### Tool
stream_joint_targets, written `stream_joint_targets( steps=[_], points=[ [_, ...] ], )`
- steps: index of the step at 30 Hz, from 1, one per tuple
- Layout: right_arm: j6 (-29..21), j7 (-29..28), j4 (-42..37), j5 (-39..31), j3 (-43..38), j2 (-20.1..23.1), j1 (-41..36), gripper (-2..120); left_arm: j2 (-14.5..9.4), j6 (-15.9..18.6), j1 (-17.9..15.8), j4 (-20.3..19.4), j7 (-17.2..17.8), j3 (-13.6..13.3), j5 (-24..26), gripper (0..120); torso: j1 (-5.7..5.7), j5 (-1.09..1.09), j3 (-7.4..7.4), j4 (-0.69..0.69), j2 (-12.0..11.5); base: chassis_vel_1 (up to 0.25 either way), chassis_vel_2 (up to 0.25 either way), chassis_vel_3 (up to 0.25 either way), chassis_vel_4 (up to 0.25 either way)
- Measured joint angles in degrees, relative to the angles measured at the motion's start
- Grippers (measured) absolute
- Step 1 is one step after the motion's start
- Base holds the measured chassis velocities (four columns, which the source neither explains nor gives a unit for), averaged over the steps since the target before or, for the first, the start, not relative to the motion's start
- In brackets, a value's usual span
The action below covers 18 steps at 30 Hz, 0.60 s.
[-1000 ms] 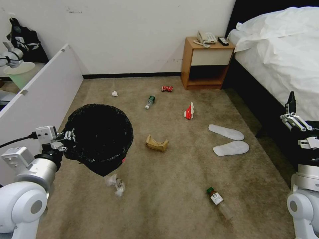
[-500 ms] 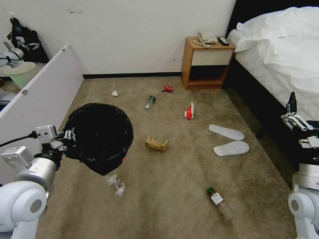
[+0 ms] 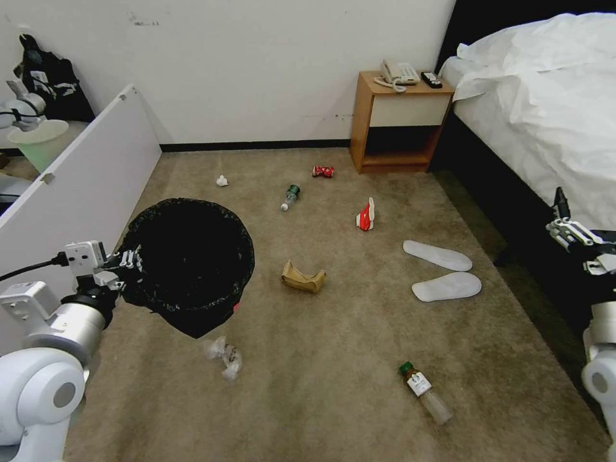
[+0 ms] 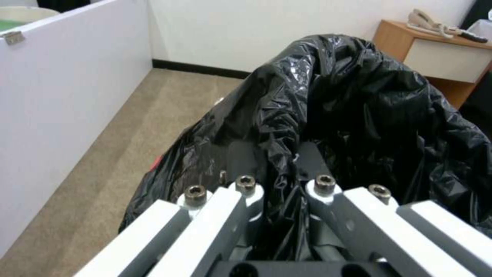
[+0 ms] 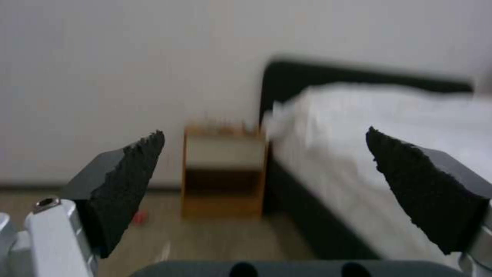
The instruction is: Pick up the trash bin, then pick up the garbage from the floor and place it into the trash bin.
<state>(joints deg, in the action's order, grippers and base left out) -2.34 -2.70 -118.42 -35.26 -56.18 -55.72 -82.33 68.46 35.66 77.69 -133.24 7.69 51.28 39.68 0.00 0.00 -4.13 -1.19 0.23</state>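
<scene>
The left gripper (image 4: 279, 181) clamps the bin (image 3: 187, 263) rim, bin held off the floor (image 3: 333, 359). The right gripper (image 5: 264, 192) is wide, empty. Next: reach garbage, judged nearest the bottle (image 3: 425, 391) below it.

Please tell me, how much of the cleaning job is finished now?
Done: the left tool is shut on the trash bin, held above the floor. In hand: the right tool is open, empty, beside the bed. Left: all garbage, such as the paper bag and slippers.
</scene>
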Motion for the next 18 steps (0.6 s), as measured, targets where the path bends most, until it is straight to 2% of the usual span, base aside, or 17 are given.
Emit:
stream_joint_targets(
  steps=[2,3,4,5,6,8,9,10,11,15,18],
  points=[
    [-6.4,-0.6,0.6,-1.4,0.5,1.4,-0.5,100,0.0,-0.2,-0.3,0.7,-0.3,0.1,0.0,4,0.00,0.01,0.00,0.00,0.0,0.000,0.000,0.000,0.000],
    [-6.4,-0.6,0.6,-1.4,0.5,1.4,-0.5,100,0.0,-0.2,-0.3,0.7,-0.3,0.1,0.0,4,0.00,0.01,0.00,0.00,0.0,0.000,0.000,0.000,0.000],
    [-9.8,-0.8,0.7,-2.1,0.8,2.0,-0.8,100,-0.1,-0.3,-0.5,1.2,-0.5,0.1,0.0,4,0.00,0.02,0.00,-0.01,0.0,0.000,0.000,0.000,0.000],
    [-15.7,-0.8,0.7,-2.6,1.0,2.7,-1.2,100,-0.1,-0.5,-0.6,1.8,-0.7,0.2,0.0,4,0.00,0.01,0.00,-0.01,0.0,0.000,0.000,0.000,0.000],
    [-15.7,-0.8,0.7,-2.6,1.0,2.7,-1.2,100,-0.1,-0.5,-0.6,1.8,-0.7,0.2,0.0,4,0.00,0.01,0.00,-0.01,0.0,0.000,0.000,0.000,0.000],
    [-25.3,-0.7,0.3,-3.5,1.2,3.4,-1.5,100,-0.1,-0.7,-0.7,2.8,-1.1,0.2,0.0,4,0.00,0.01,0.00,0.00,0.0,0.000,0.000,0.000,0.000],
    [-25.3,-0.7,0.3,-3.5,1.2,3.4,-1.5,100,-0.1,-0.7,-0.7,2.8,-1.1,0.2,0.0,4,0.00,0.01,0.00,0.00,0.0,0.000,0.000,0.000,0.000],
    [-29.0,-0.6,0.1,-3.7,1.3,3.6,-1.7,100,-0.1,-0.8,-0.7,3.1,-1.2,0.2,0.0,4,0.00,0.01,0.00,0.00,0.0,0.000,0.000,0.000,0.000],
    [-35.8,-0.4,-0.3,-4.6,1.5,3.9,-1.8,100,-0.1,-0.9,-0.9,3.7,-1.3,0.2,-0.1,4,0.00,0.01,0.00,0.00,0.0,0.000,0.000,0.000,0.000],
    [-39.5,0.6,-0.7,-5.1,1.6,4.2,-2.2,100,-0.1,-1.0,-1.0,4.2,-1.4,0.2,-0.1,4,0.00,0.00,0.00,0.00,0.0,0.000,0.000,0.000,0.000],
    [-41.0,4.3,0.2,-1.8,2.9,5.5,-4.5,100,0.0,-1.3,-1.2,5.8,-1.6,0.2,-0.4,4,0.00,0.00,0.00,0.00,0.0,0.000,0.000,0.000,0.000]
  ],
)
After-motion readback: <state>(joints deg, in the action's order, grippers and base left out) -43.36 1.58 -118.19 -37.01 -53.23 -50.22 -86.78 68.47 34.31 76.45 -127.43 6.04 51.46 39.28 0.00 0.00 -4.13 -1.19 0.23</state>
